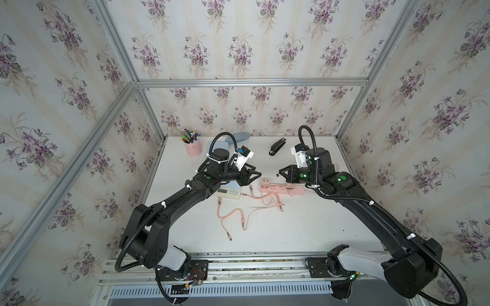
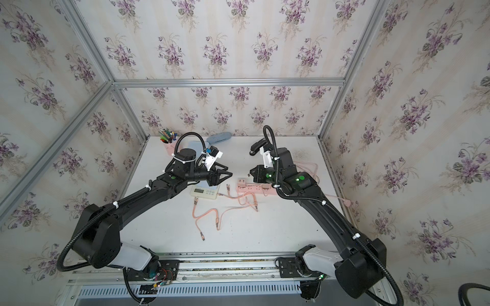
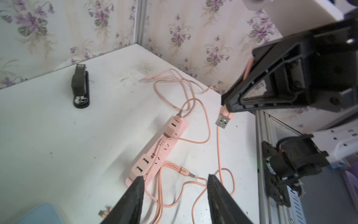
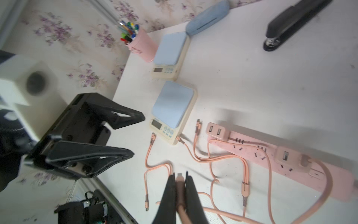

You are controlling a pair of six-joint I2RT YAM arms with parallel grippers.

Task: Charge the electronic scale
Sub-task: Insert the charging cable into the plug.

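Pink cable, light and floppy; its rigid USB plug is clamped in the right gripper, near the strip. The left gripper has its jaws apart, empty. The scale lies on the table beside the strip. The stiff plug housing looks the best place to hold.

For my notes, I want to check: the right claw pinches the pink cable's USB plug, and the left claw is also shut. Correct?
No: the left claw is open, as the left wrist view shows. The right claw does pinch the pink cable's USB plug.
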